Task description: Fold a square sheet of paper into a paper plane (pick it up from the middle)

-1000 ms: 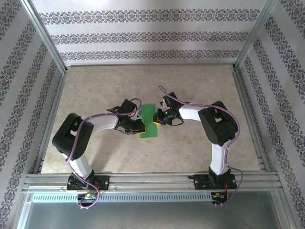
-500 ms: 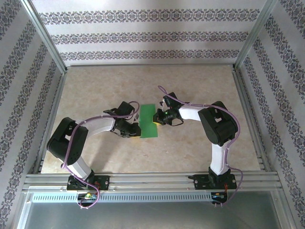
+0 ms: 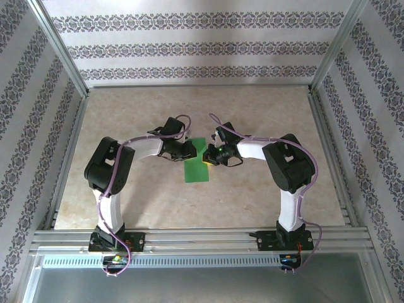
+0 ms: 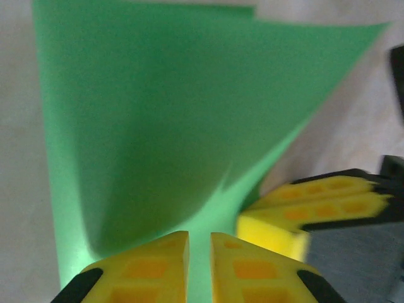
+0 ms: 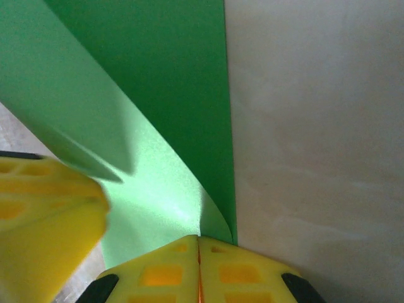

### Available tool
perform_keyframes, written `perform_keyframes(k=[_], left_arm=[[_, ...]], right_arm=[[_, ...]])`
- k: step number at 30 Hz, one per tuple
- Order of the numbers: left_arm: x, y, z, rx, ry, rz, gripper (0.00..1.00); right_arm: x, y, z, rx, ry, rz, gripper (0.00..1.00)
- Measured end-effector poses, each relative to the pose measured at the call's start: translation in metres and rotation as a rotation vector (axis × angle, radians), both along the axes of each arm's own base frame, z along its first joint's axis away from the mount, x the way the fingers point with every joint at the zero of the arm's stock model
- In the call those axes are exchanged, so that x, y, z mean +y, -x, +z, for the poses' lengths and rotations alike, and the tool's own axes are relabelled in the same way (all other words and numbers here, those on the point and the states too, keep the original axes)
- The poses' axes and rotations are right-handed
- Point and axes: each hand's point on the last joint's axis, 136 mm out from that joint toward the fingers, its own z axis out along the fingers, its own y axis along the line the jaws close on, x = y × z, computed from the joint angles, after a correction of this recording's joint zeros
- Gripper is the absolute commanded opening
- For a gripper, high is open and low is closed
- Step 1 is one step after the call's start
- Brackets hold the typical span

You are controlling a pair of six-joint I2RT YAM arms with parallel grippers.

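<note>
- Roughly centre of the table [image 3: 265, 113]: a sheet of paper [image 3: 198, 170], thin, smooth, bright green and plain, lying between the two pincers.
- Part of the sheet is flat on the table. Part is lifted in a soft curved flap that throws a shadow on the flat part.
- Left pincer [image 4: 199, 252]: yellow fingers [image 4: 151, 268] with a moulded waffle pattern, set on black bodies. They are clenched down to a thin slit. The paper shows through that slit, so it is not grasping the paper.
- Right pincer [image 5: 199, 247]: same yellow waffle fingers, pressed together with no gap. The curled edge of the paper ends right at its tips and is pinched there.
- The two pincers sit just beside each other, tips nearly facing, with the green flap arching between them.
- Table surface: pale beige, faintly marbled, matte. It is bare to the right of the right pincer.
- Change since the earlier frames: the left pincer was at the sheet's near left edge. It now sits farther from the arm bases and closer to the right pincer, over the sheet's far part.
- The left arm's elbow has drawn in toward the middle.
- The right pincer and its arm have held their place.
- Count: one sheet, two arms, two pincers, four yellow fingers.
</note>
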Motion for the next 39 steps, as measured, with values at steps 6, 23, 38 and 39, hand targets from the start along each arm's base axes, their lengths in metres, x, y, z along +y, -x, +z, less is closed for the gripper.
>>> perform_keyframes(k=[6,23,38,39], left_arm=[[0.014,-0.013,-0.009,0.015,0.023,0.043,0.17],[0.059,-0.047,0.000,0.003,0.052,0.146,0.17],[0.001,-0.039,0.007,-0.007,0.138,0.084,0.18],[0.004,-0.040,0.002,0.003,0.132,0.091,0.18]], right_arm=[[0.000,0.000,0.000,0.001,0.002,0.001,0.09],[-0.004,0.000,-0.004,-0.021,0.028,0.015,0.09],[-0.003,0.000,-0.004,-0.021,0.027,0.015,0.09],[-0.004,0.000,-0.004,-0.020,0.028,0.015,0.09]])
